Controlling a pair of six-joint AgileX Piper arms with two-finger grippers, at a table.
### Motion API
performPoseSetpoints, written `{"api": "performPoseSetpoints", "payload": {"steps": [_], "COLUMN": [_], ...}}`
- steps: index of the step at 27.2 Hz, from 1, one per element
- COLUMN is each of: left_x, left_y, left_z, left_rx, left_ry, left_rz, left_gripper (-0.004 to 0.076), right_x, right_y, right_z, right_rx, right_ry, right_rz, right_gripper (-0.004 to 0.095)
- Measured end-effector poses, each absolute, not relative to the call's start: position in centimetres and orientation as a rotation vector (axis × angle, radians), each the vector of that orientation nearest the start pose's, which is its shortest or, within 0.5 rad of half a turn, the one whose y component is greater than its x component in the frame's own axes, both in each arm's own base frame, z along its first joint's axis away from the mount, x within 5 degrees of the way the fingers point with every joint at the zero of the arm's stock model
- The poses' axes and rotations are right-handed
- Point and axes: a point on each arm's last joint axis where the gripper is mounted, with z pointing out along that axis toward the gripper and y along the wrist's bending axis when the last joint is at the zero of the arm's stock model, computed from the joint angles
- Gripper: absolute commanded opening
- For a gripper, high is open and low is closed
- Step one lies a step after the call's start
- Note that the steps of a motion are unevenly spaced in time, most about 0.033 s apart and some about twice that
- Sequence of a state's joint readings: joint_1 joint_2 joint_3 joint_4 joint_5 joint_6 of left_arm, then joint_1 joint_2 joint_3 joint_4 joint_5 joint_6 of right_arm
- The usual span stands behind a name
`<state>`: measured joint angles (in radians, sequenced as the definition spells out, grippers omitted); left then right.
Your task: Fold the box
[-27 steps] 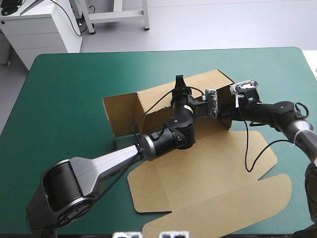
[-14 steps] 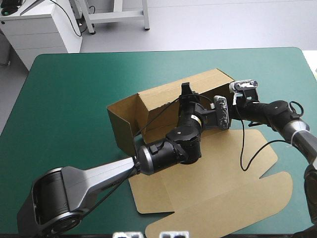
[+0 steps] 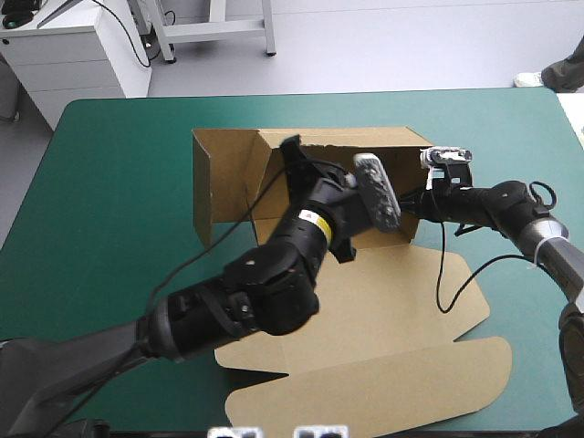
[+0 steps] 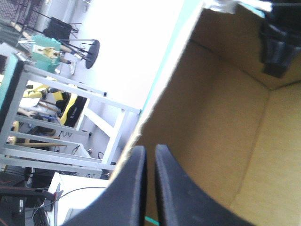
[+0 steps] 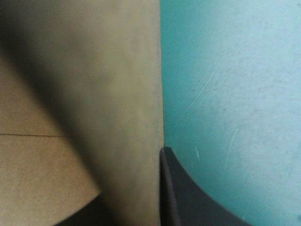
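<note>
Nearest you, the brown cardboard box (image 3: 392, 319), a cut sheet partly raised, has its lid panel lying flat on the desk's teal-green cover (image 3: 109, 182). The lid's rounded flaps reach almost to the near edge, right of the middle. Your left arm crosses over the lid's left part from the near left corner.

Past the lid, around the desk's middle, the walls stand up: a long far wall, with a shorter panel standing at its left end.

Your left pincer (image 3: 292, 148) is above the top rim of the far wall, near its middle. In its own view the black fingers (image 4: 134, 188) are all but closed with the board's rim running behind them, so it has no hold of the box.

Your right pincer (image 3: 424, 193) is clamped on the wall's right end. Its own view shows one finger (image 5: 193, 197) flush against the board's outer face and the other hidden behind the board. The cover beside it carries faint pale scratches.

Beyond the box a band of cover runs to the far edge.
</note>
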<state>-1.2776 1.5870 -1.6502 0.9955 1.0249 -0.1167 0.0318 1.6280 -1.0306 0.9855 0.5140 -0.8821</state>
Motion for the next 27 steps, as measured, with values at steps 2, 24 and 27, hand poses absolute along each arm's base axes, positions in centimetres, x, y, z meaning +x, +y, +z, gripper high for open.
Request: {"api": "performPoseSetpoints", "payload": {"steps": [2,24,27], "left_x": [17.0,27.1,27.8], "left_y": [-28.1,-1.9,1.1], "left_z": [45.0,46.9,42.7], "left_rx": [1.173,0.129,0.037], "left_ry": [1.545,2.108,2.261], "left_rz": [0.392,0.195,0.086], "left_gripper": [-0.0008,-0.0008,-0.0008], "right_x": [33.6,31.9,32.9], "right_y": [5.1,7.1,7.6], "right_z": [24.6,30.9,30.2], "right_rx": [-0.234,-0.283,-0.255], "right_ry": [2.378,2.703,2.790], "right_rz": [0.551,0.446,0.463], "right_gripper": [0.0002,0.0002,0.0002]}}
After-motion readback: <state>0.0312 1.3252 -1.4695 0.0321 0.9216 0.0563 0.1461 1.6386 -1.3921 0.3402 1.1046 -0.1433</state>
